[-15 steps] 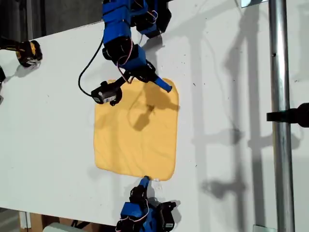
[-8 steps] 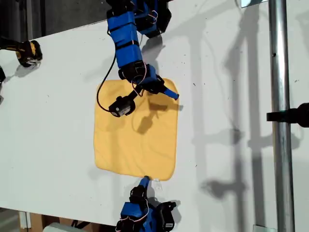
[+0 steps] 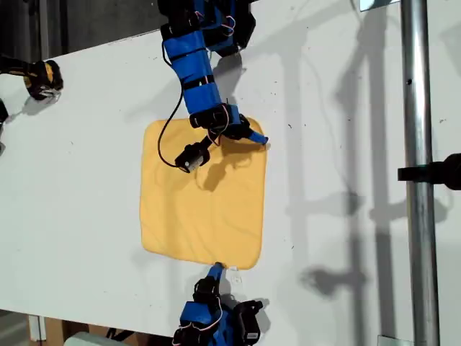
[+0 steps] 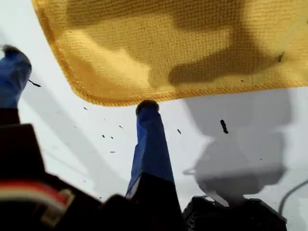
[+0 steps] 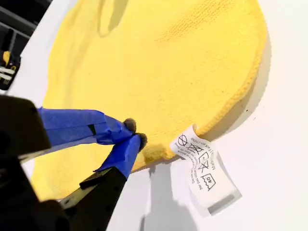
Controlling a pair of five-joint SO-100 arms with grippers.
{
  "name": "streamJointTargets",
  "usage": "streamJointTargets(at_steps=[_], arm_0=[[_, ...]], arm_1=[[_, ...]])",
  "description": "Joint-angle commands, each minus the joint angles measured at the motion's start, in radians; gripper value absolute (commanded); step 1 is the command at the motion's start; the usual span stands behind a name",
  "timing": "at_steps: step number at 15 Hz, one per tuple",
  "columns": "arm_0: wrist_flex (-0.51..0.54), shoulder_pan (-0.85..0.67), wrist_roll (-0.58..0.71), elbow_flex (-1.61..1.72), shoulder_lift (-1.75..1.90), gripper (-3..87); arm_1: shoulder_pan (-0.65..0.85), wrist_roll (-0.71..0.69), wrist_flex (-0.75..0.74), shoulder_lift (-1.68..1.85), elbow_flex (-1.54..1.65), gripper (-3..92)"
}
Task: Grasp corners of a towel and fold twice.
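The towel (image 3: 202, 209), a yellow-orange cloth of fine looped weave with a stitched hem and rounded corners, is seen spread flat in the middle of a white table (image 3: 86, 180), faint ripples showing across it.

My first gripper (image 3: 248, 133), its fingers wrapped in blue tape, is held over the corner (image 3: 259, 126) at the far side of the cloth, toward the exterior view's right. In the first wrist view its jaws (image 4: 82, 89) are spread wide, one blue fingertip (image 4: 147, 108) set just outside the hem. Nothing is gripped.

My second gripper (image 3: 215, 272) is placed at the near hem, beside a white printed care label (image 5: 202, 163) that juts from the edge onto the table. Its taped tips (image 5: 134, 134) are drawn together at the hem. Whether cloth is caught between them cannot be told.

The tabletop is matte, flecked with small dark specks and crossed by long soft shadows. A shiny metal pole (image 3: 416, 180) with a black clamp (image 3: 432, 171) is seen standing at the exterior view's right. A black cable (image 3: 167, 133) is looped from the first arm over the cloth.
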Motion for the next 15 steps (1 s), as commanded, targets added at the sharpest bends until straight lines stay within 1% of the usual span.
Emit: streamJointTargets(at_steps=[1, 3, 6, 7, 9, 13, 15], arm_0=[[0.002, 0.003, -0.012, 0.002, 0.003, -1.3], [0.002, 0.003, -0.014, 0.002, 0.003, -1.3], [0.002, 0.003, -0.015, 0.002, 0.003, -1.3], [0.002, 0.002, -0.015, 0.002, 0.003, -1.3], [0.002, 0.002, -0.017, 0.002, 0.003, -1.3], [-0.002, 0.002, -0.044, 0.002, 0.003, -1.3], [-0.048, 0.008, -0.037, -0.034, 0.002, -1.5]], arm_1=[[0.023, 0.011, -0.034, -0.041, -0.009, 40.6], [0.029, 0.015, -0.043, -0.124, -0.041, 35.5], [0.026, 0.017, -0.032, -0.224, -0.103, 18.5], [0.026, 0.02, -0.029, -0.236, -0.112, 4.0], [0.026, 0.015, -0.028, -0.23, -0.126, 0.2], [0.025, 0.011, -0.034, -0.227, -0.133, 0.0], [0.026, 0.011, -0.041, -0.227, -0.14, 0.0]])
